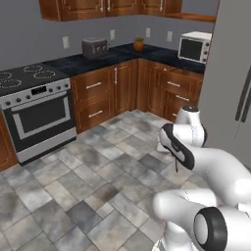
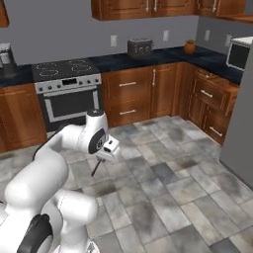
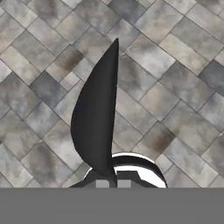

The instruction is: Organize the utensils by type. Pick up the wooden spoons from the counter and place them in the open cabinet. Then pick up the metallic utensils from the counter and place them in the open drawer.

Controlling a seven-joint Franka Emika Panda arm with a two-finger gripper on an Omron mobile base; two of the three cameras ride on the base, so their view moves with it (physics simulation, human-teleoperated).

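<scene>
gripper (image 2: pixel 101 159) pinched on dark metallic utensil (image 3: pixel 97 118), carried blade-down over tiled floor (image 1: pixel 73 196), well apart from counter (image 2: pixel 148 57). open drawer in view. risk: thin grip near one end, utensil swivels or drops during base drive.

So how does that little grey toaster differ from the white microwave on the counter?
The boxy grey metal toaster is small and dark; the white microwave oven is pale, with a dark glass door, and looks bigger. The toaster stands on the counter along the back wall, the microwave on the side stretch by the grey fridge. Both rest on the same dark countertop.
</scene>
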